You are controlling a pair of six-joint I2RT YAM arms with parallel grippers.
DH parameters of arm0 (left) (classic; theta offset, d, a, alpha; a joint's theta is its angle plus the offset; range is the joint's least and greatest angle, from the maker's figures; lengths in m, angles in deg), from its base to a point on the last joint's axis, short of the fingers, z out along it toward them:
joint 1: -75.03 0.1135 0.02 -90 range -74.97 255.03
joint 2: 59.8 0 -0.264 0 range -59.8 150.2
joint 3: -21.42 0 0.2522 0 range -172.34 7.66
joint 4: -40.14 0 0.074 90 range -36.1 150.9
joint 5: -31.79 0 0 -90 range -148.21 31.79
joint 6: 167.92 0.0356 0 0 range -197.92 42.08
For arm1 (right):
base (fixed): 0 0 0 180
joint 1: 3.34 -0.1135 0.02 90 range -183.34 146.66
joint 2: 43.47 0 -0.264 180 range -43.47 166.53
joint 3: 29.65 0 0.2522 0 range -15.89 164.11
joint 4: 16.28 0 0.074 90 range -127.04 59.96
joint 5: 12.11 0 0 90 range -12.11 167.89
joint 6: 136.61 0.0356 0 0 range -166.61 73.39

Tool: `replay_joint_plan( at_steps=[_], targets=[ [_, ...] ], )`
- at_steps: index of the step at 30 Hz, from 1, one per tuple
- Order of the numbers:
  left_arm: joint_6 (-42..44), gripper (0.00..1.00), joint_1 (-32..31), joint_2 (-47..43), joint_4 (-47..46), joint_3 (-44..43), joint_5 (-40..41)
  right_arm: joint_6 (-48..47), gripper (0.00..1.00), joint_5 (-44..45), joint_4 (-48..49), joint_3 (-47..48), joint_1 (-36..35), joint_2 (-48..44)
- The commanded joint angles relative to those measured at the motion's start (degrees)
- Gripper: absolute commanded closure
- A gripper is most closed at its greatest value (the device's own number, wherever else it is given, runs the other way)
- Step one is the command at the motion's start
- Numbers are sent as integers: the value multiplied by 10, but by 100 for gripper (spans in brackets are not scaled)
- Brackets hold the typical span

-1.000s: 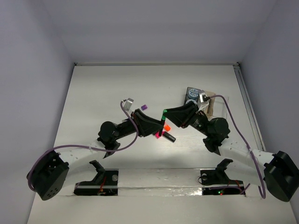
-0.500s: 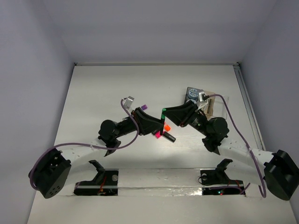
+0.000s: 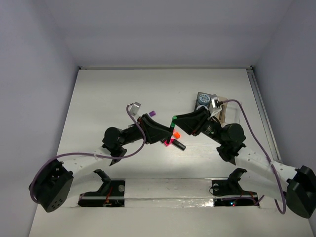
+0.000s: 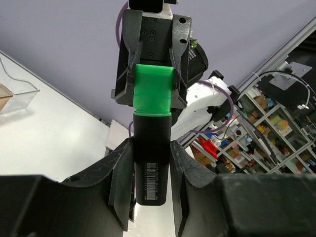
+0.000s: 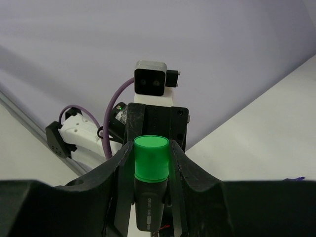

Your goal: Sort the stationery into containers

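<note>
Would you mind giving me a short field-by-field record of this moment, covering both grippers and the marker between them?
held item: black-bodied highlighter marker with green cap, lifted off the white table
left gripper: shut on the marker's black body
right gripper: shut on its green cap
loose nearby: small purple cap on the table
containers: dark grey squarish holder and clear plastic box, behind the right arm

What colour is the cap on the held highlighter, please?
The cap is green, clearest in the left wrist view.
</note>
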Motion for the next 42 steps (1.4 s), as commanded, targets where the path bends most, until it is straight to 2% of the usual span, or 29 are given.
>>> replay_joint_plan(
  at_steps=[1,8,13,22,30,37,42],
  targets=[
    [12,100,30,-11,-191,-31,84,-10,81,-110,-45,16,-26,-16],
    [17,100,30,3,-197,-46,93,-11,82,-106,-14,7,-46,3],
    [17,100,43,4,-195,-66,90,-46,83,-76,-61,11,-80,-6],
    [25,100,99,-29,-155,-97,64,-75,84,-71,-95,-15,-94,-15],
    [26,100,99,-34,-143,-117,56,-77,85,-72,-120,-13,-106,16],
    [4,100,99,-13,-173,-115,53,-97,85,-56,-143,2,-119,29],
    [3,100,99,-6,-183,-117,57,-84,85,-53,-122,-6,-130,39]
  ],
)
